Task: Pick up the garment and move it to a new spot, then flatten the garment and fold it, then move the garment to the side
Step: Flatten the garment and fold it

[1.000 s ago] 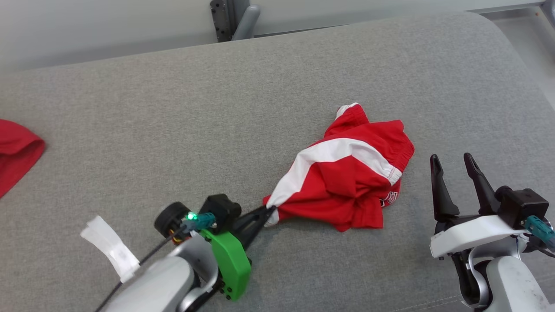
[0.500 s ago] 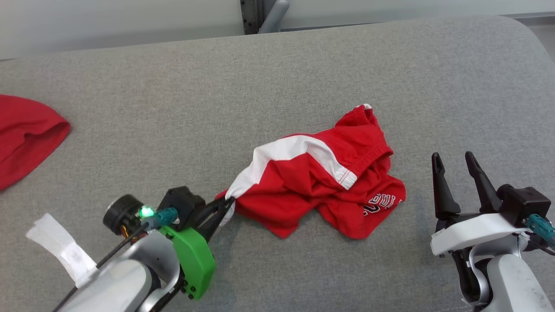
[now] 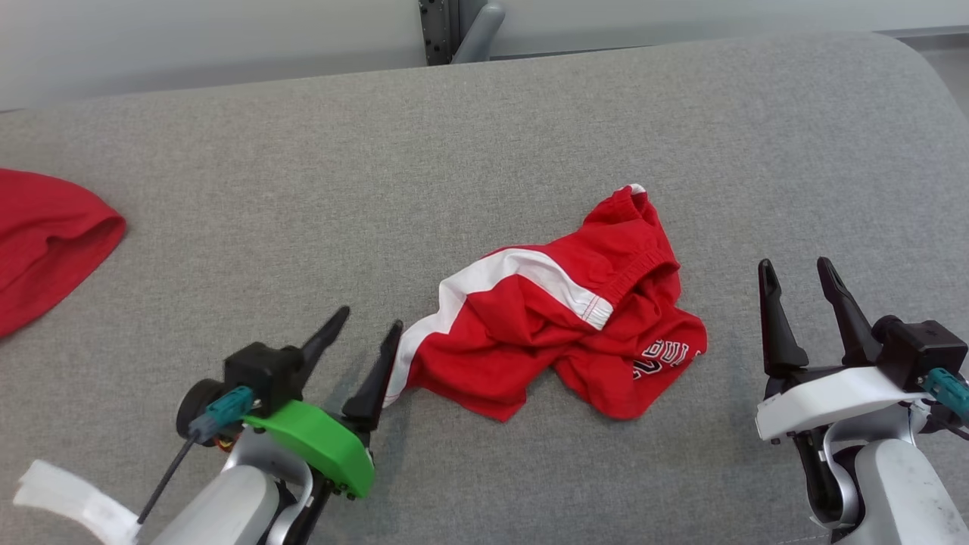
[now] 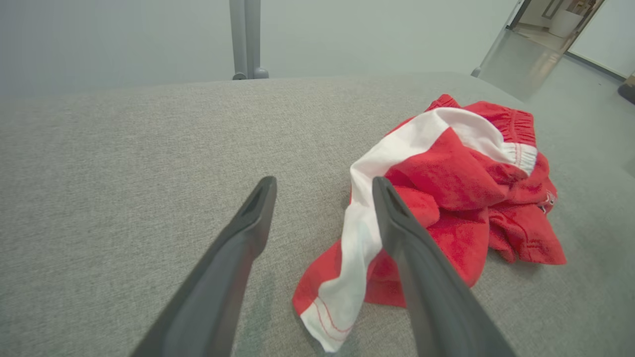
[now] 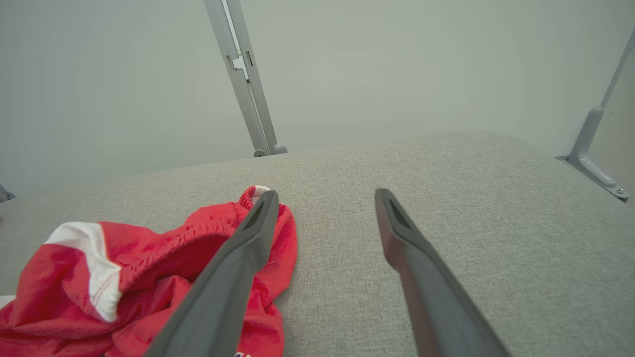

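On cushion, crumpled garment, L gripper splayed beside it, R gripper splayed

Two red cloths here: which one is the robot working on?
On the wide grey fabric surface, look just right of centre. The crumpled red garment lies there; unlike the plain red cloth at far left, it carries a white stripe and lettering.
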You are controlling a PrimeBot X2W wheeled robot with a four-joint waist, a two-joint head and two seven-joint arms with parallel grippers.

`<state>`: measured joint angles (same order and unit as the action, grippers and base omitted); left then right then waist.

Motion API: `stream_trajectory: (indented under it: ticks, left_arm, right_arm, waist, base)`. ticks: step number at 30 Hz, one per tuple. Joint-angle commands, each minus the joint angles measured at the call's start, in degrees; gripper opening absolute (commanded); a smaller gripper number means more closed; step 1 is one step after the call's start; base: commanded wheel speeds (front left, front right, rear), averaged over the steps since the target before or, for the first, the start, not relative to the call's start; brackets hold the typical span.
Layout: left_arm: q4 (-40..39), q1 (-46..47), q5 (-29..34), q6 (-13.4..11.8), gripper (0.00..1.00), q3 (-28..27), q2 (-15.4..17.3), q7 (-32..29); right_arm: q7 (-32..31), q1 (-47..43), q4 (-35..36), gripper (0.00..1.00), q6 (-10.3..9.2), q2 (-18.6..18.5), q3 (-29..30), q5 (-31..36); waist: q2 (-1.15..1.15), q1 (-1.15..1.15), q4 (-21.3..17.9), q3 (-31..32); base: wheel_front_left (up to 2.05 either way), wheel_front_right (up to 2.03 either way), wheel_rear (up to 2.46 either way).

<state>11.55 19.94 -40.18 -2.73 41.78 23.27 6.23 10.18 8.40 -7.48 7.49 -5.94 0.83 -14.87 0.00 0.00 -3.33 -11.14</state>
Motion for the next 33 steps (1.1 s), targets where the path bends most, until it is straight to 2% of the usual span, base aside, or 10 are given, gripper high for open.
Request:
stream_trajectory:
  ticks: [1,5,8,13,22,33]
  left_arm:
    - [-0.6,-0.8,-0.1,-1.3,1.0,-1.6,0.1,2.6]
    - [-3.3,-2.2,0.6,-5.5,1.0,-6.5,-0.2,7.5]
    - [-6.1,-3.5,2.5,-8.5,1.0,-10.7,-0.5,8.6]
    - [-10.3,-7.0,6.7,-10.7,1.0,-17.5,-1.6,8.8]
    - [-10.6,-13.6,10.1,-8.2,1.0,-21.7,-1.1,8.9]
    - [-8.3,-14.5,10.1,-6.5,1.0,-20.5,-1.7,8.9]
  right_arm:
    - [0.1,-0.8,0.4,1.0,0.0,-0.2,0.2,0.5]
    - [0.0,-1.3,0.9,1.0,0.0,0.0,0.2,1.0]
    - [-0.2,-2.0,1.4,1.0,0.0,0.1,0.2,1.5]
    - [-0.8,-2.8,1.9,1.0,0.0,0.0,-0.1,2.2]
    - [-2.1,-5.3,3.3,1.0,0.0,-0.2,0.0,2.8]
    - [-3.3,-6.7,4.7,1.0,0.0,-0.2,0.5,2.8]
  waist:
    - [0.0,0.0,0.4,0.6]
    - [0.0,0.0,0.9,1.6]
    - [0.0,0.0,1.5,2.4]
    - [0.0,0.0,2.4,3.8]
    - [0.0,0.0,2.8,6.8]
    - [0.0,0.0,3.0,7.3]
  base:
    - [0.0,0.0,0.0]
    - [0.0,0.0,0.0]
    - [0.0,0.0,0.0]
    - [0.0,0.0,0.0]
    - [0.0,0.0,0.0]
    - [0.0,0.0,0.0]
